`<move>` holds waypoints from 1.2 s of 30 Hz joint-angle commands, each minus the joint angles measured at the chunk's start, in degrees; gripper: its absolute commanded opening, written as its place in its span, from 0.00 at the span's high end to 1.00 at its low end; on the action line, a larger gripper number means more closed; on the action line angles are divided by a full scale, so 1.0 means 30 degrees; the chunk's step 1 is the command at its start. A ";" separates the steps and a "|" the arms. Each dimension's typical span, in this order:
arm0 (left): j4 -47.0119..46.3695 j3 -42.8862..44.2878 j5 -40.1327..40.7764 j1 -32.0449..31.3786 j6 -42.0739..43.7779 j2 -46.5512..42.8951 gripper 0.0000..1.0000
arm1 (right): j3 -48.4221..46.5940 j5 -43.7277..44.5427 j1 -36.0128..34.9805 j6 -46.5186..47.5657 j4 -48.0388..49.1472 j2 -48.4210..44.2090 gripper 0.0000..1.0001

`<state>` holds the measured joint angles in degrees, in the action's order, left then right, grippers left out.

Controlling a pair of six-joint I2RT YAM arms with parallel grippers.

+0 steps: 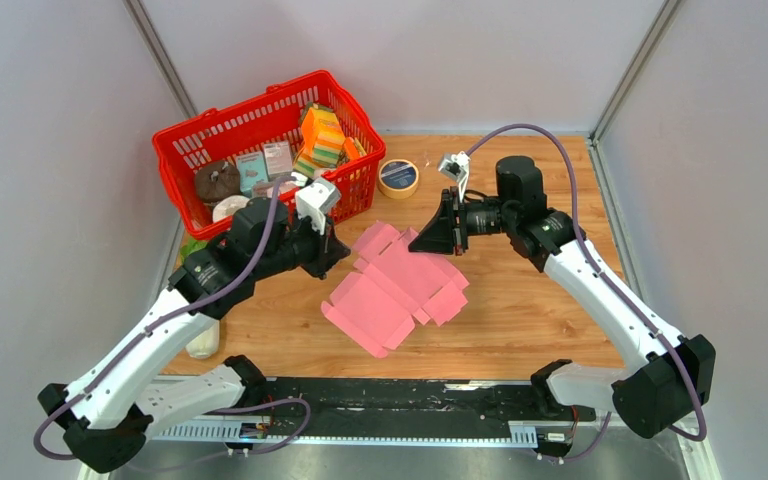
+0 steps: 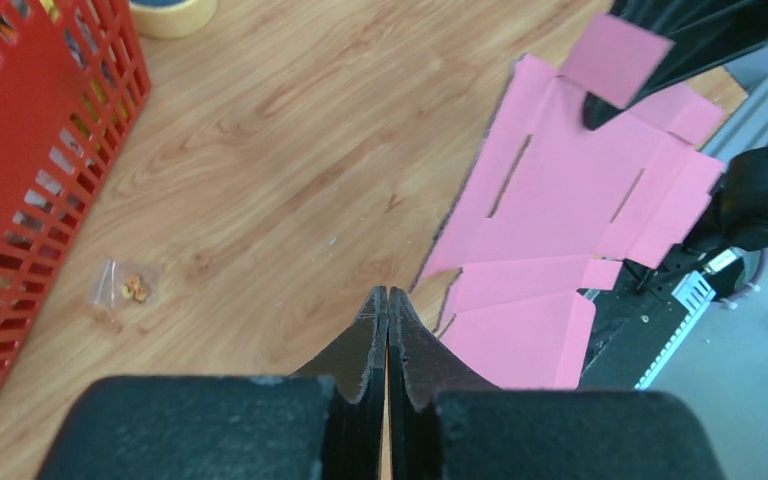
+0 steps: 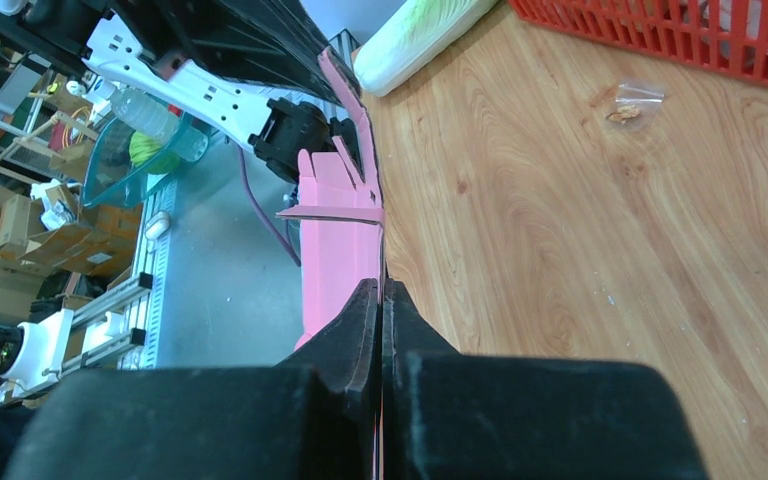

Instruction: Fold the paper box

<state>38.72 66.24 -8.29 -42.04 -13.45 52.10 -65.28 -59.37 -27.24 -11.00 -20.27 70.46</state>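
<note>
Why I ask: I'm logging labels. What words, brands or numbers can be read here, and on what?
Nothing is legible.
Blue label on the tape roll: too small to read.
Print on the small cartons in the red basket: blurred.
The paper box: plain pink, no text.

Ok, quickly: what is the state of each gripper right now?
Left gripper: closed; whether it pinches the paper box cannot be told.
Right gripper: closed, holding the paper box by one edge.
</note>
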 commanded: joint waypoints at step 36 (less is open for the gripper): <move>-0.3122 -0.2888 0.1594 -0.1572 -0.1026 0.0655 0.86 | 0.0139 0.5166 -0.0674 0.2311 -0.1813 0.0391 1.00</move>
<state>29.17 58.13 -5.58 -46.48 -19.64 58.63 -61.10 -51.37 -28.42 -16.93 -15.00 72.01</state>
